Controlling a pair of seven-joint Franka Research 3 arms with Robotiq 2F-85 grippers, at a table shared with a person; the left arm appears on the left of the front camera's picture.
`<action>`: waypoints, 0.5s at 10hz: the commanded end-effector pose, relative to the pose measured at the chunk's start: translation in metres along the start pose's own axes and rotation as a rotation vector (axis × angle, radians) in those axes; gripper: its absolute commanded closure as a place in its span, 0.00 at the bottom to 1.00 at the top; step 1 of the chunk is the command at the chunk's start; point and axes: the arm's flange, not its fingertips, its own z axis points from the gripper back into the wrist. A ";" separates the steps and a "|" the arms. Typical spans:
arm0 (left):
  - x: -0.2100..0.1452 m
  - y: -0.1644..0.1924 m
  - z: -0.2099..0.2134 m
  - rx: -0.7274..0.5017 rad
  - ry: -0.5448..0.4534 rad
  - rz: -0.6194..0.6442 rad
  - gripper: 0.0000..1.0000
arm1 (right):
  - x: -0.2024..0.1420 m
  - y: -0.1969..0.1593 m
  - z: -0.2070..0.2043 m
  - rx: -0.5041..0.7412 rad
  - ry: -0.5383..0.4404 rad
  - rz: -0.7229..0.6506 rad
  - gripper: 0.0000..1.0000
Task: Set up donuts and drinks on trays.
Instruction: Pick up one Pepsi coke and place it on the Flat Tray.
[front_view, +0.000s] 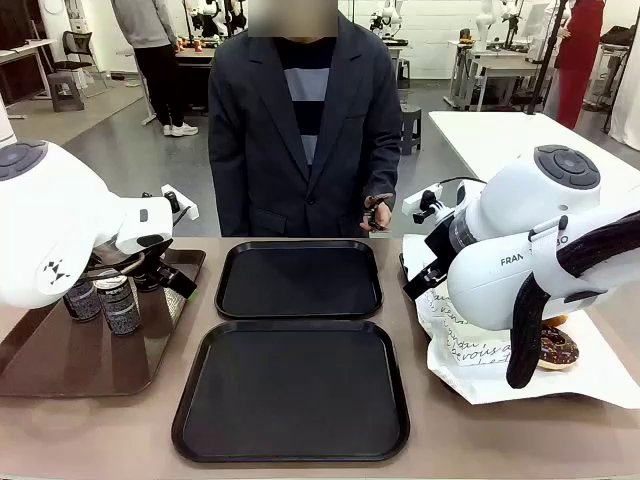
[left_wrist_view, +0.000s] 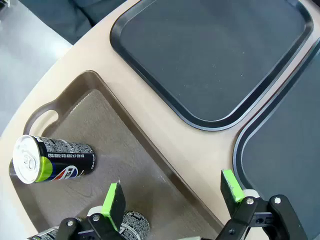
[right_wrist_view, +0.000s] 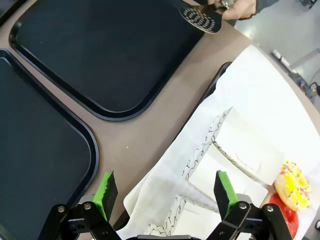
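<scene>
Two black square trays lie mid-table, the far tray (front_view: 300, 280) and the near tray (front_view: 295, 390), both bare. Three dark cans (front_view: 120, 305) stand on a brown tray (front_view: 60, 365) at the left. In the left wrist view one Pepsi can (left_wrist_view: 50, 162) is off to the left and another can (left_wrist_view: 134, 223) sits by my left finger. My left gripper (left_wrist_view: 172, 192) hangs open above the brown tray's edge, holding nothing. My right gripper (right_wrist_view: 165, 192) is open over white paper sleeves (right_wrist_view: 225, 160). A chocolate donut (front_view: 558, 347), a yellow-iced donut (right_wrist_view: 292, 185) and a red donut (right_wrist_view: 282, 220) lie on the paper.
A person stands at the far side; their hand holds a small perforated metal utensil (right_wrist_view: 202, 17) near the far tray's corner. White paper (front_view: 600, 375) covers the right side of the table. The right arm's bulk hides part of the donuts in the front view.
</scene>
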 end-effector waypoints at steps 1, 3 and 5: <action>0.000 0.000 0.000 0.000 0.000 0.000 0.00 | 0.000 0.000 0.000 0.000 0.000 0.000 0.00; 0.000 0.000 0.000 0.000 0.000 0.000 0.00 | 0.000 0.000 0.000 0.000 0.000 0.000 0.00; 0.000 0.000 0.000 0.000 0.000 0.000 0.00 | 0.000 0.000 0.000 0.000 0.000 0.000 0.00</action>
